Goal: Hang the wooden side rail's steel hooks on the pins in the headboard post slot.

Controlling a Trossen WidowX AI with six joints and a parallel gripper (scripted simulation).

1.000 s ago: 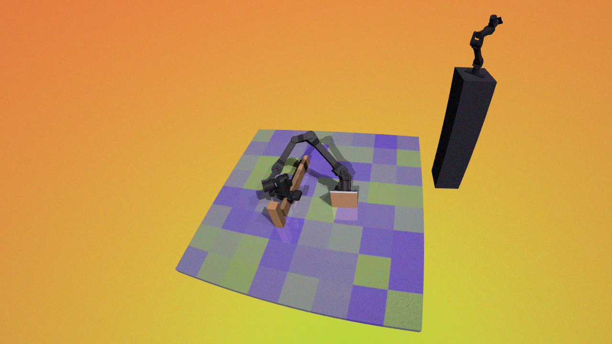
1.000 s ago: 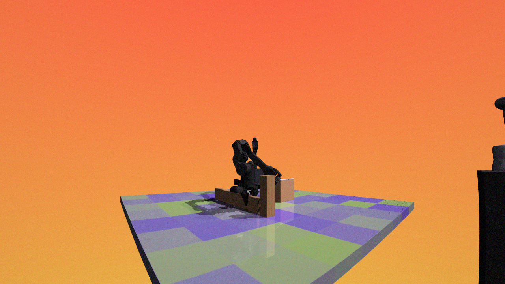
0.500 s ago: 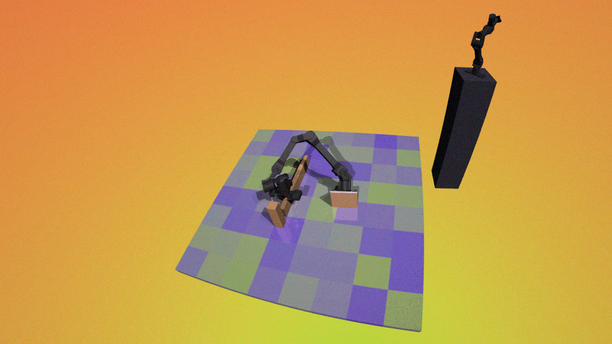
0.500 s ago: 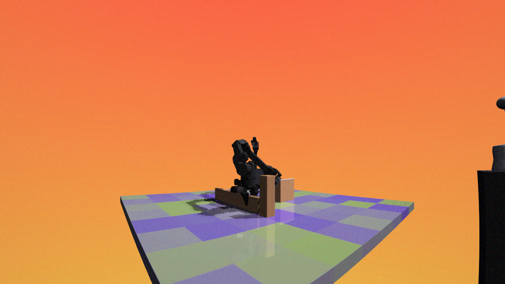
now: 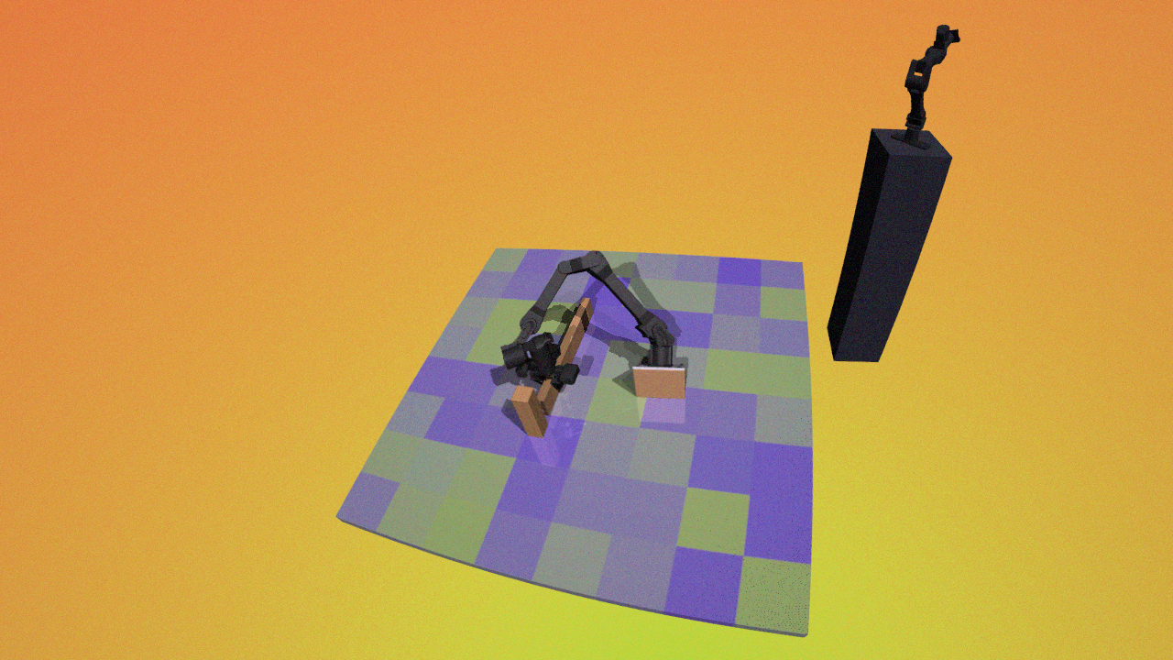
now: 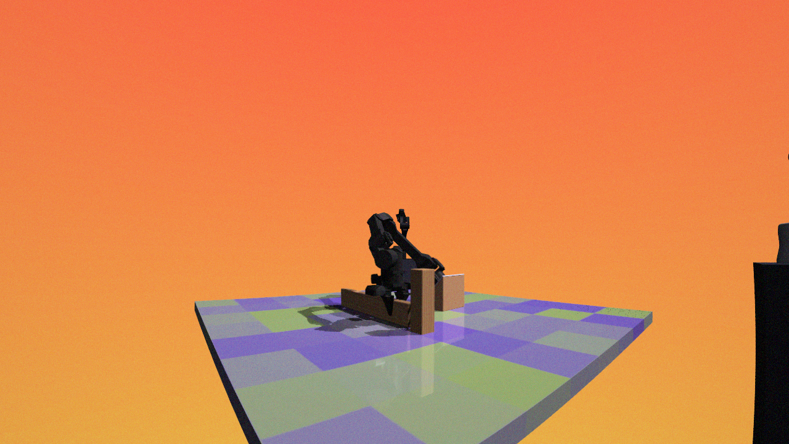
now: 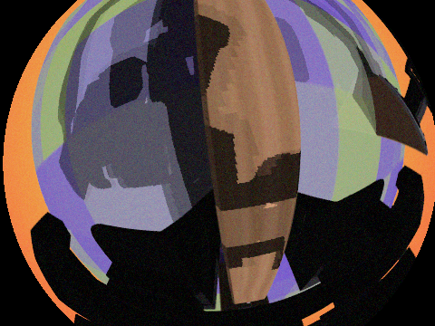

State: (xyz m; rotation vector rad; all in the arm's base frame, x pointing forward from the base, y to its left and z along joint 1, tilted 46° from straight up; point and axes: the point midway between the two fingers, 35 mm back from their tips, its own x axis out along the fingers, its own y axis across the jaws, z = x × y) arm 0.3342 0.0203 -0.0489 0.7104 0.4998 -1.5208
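The wooden side rail (image 5: 574, 340) (image 6: 358, 302) (image 7: 254, 91) stands on its long edge, low over the table, its far end at the table surface. Its near end is right at the upright headboard post (image 5: 531, 414) (image 6: 422, 301). The slot and pins are on the side facing the rail and do not show. The hooks cannot be made out, so I cannot tell whether they sit on the pins. My gripper (image 5: 554, 380) (image 6: 393, 302) (image 7: 239, 191) is shut on the rail near its post end, one finger on each side.
A tan block with a white top edge (image 5: 659, 383) (image 6: 453, 292) stands by my arm's base. A second arm (image 5: 916, 82) stands on a tall black pedestal (image 5: 890, 246) (image 6: 772, 353) beyond the table's right edge. The table (image 5: 623, 509) (image 6: 386, 364) is patchwork coloured.
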